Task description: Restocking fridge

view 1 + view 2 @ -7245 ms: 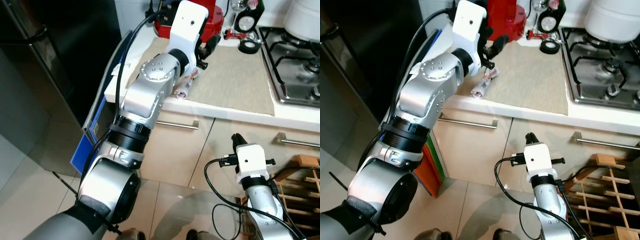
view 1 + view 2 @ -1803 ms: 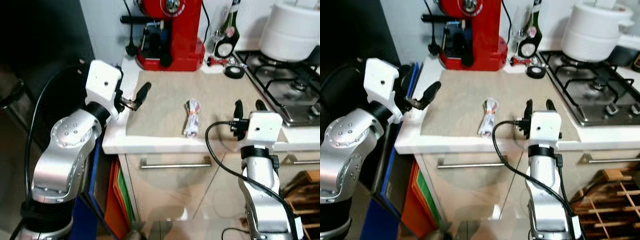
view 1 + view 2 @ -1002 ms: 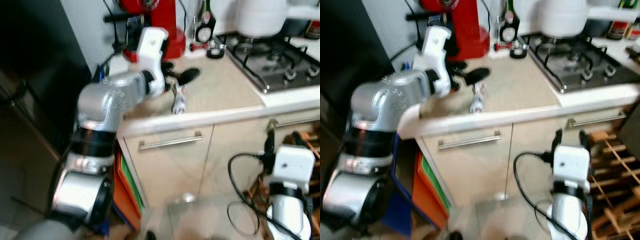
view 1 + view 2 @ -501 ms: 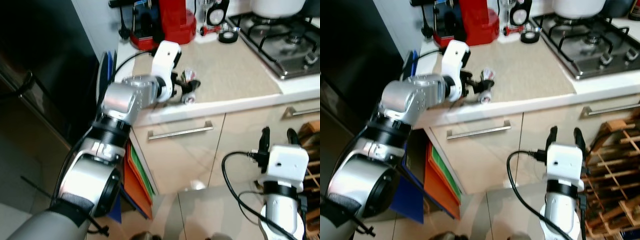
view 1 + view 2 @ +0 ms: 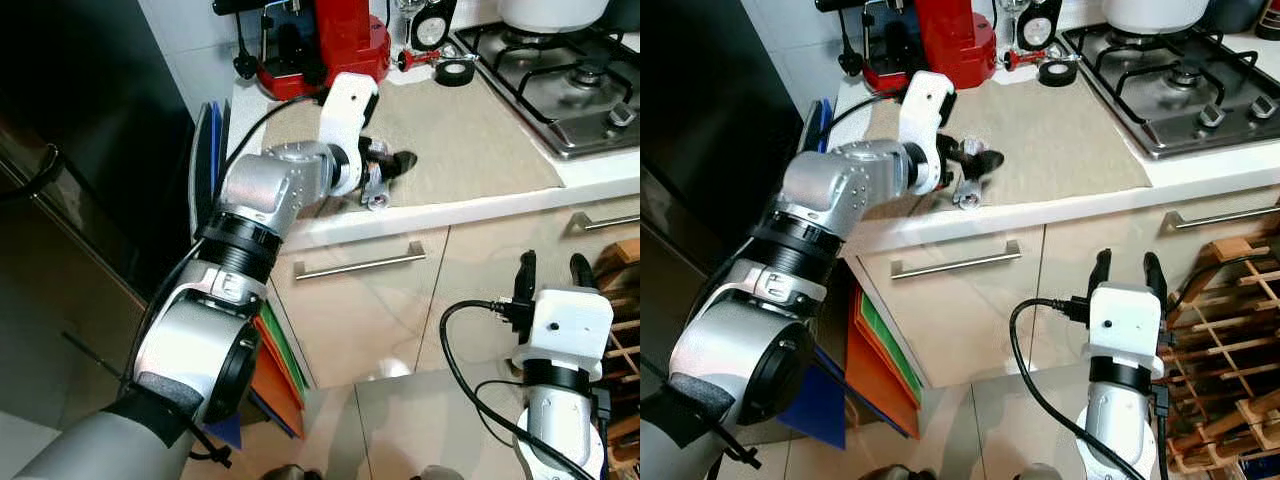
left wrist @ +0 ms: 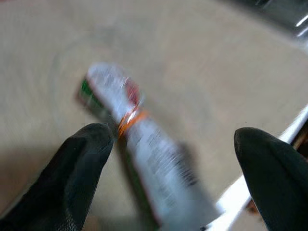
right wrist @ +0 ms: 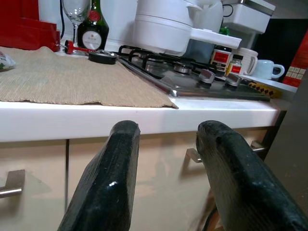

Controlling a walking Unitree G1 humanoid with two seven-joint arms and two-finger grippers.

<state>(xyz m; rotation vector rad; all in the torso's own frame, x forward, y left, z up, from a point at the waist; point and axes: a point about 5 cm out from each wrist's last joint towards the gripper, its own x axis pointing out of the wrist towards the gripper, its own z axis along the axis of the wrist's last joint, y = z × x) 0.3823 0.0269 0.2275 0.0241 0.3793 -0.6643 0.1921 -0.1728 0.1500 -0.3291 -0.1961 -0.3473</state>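
A rolled white packet (image 6: 149,163) with an orange band lies on the beige mat (image 5: 470,130), near the counter's front edge. It also shows under my left hand as the packet (image 5: 967,192). My left gripper (image 6: 173,137) hovers low over it, open, with one black finger on each side and neither touching it. From the head the left gripper (image 5: 388,168) shows at the end of the outstretched silver arm. My right gripper (image 5: 553,265) hangs open in front of the cabinet, at counter height, holding nothing. The dark fridge (image 5: 80,150) stands at the left.
A red coffee machine (image 5: 330,40) stands at the back of the counter, a black tape roll (image 5: 461,72) beside it, and a gas hob (image 5: 570,80) to the right. Coloured boards (image 5: 275,340) lean between fridge and cabinet. A wooden rack (image 5: 625,290) stands low right.
My left gripper has come down over the packet. My right arm has risen a little. The camera has shifted.
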